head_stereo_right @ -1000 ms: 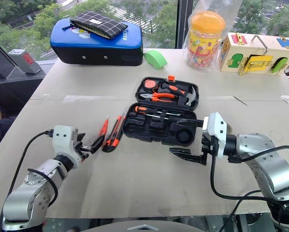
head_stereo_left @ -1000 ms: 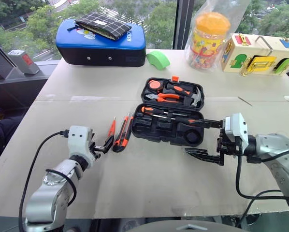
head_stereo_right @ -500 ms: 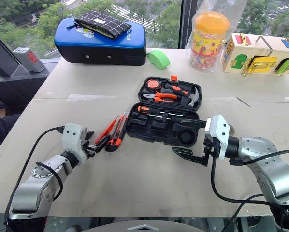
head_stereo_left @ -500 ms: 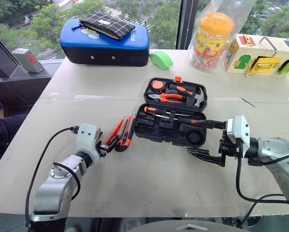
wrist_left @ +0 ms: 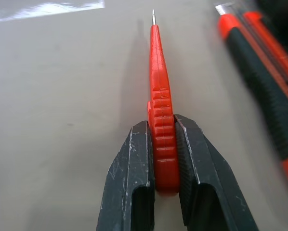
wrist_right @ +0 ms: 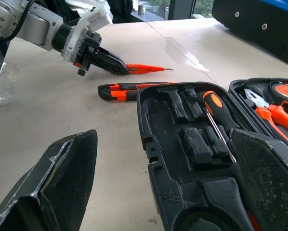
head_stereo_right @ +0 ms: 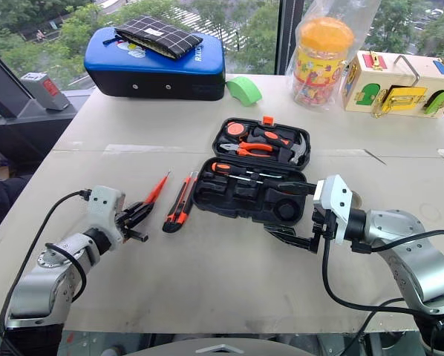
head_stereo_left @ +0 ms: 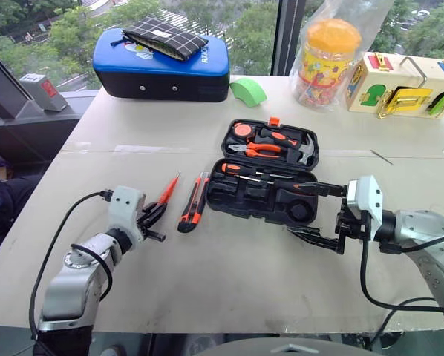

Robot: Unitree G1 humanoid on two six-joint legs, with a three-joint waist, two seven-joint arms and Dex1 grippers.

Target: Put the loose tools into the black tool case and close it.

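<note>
The black tool case (head_stereo_left: 240,202) lies open mid-table, with a screwdriver (head_stereo_left: 255,171) in its near half and pliers and a hammer in its far half. Left of it lie an orange-black utility knife (head_stereo_left: 193,211) and a thin orange tester screwdriver (head_stereo_left: 168,190). My left gripper (head_stereo_left: 156,213) is shut on the tester's handle end (wrist_left: 159,96), which rests low on the table. At the case's near right corner my right gripper (head_stereo_left: 312,213) stands open, one finger over the rim, holding nothing.
A blue-topped case (head_stereo_left: 161,63) with a checked pouch on it stands at the back left, a green roll (head_stereo_left: 246,91) beside it. A bagged orange-lidded jar (head_stereo_left: 324,55) and a wooden latch box (head_stereo_left: 400,81) stand at the back right.
My left gripper has closed on the tester screwdriver's handle, and the tester has swung left, away from the utility knife. The right gripper has stayed put.
</note>
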